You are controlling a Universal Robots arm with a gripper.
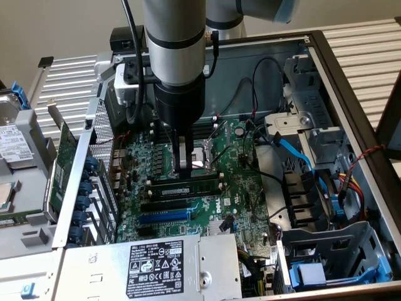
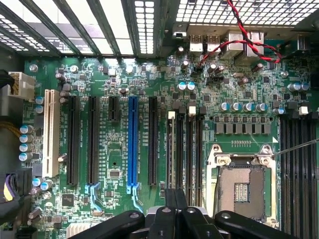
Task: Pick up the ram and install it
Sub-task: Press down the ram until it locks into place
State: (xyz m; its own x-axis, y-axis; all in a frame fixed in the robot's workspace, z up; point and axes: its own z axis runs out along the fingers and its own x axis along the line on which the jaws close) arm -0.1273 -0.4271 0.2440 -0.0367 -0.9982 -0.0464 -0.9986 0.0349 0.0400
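Note:
The ram (image 1: 185, 187), a narrow green stick with black chips, stands in a black memory slot on the motherboard (image 1: 241, 188), just in front of the CPU socket (image 1: 210, 157). My gripper (image 1: 186, 167) hangs straight down over the middle of the stick with its two fingers shut together and nothing between them. I cannot tell whether the tips touch the stick's top edge. In the wrist view the shut gripper (image 2: 175, 195) sits over the row of black memory slots (image 2: 179, 149), beside the CPU socket (image 2: 242, 185).
The open computer case (image 1: 351, 94) walls the board in. A power supply (image 1: 156, 263) lies at the front, with drive bays and a blue cable (image 1: 294, 150) on the exterior view's right. A large green expansion card (image 1: 62, 163) leans outside on the left. A blue expansion slot (image 2: 132, 144) runs near the memory slots.

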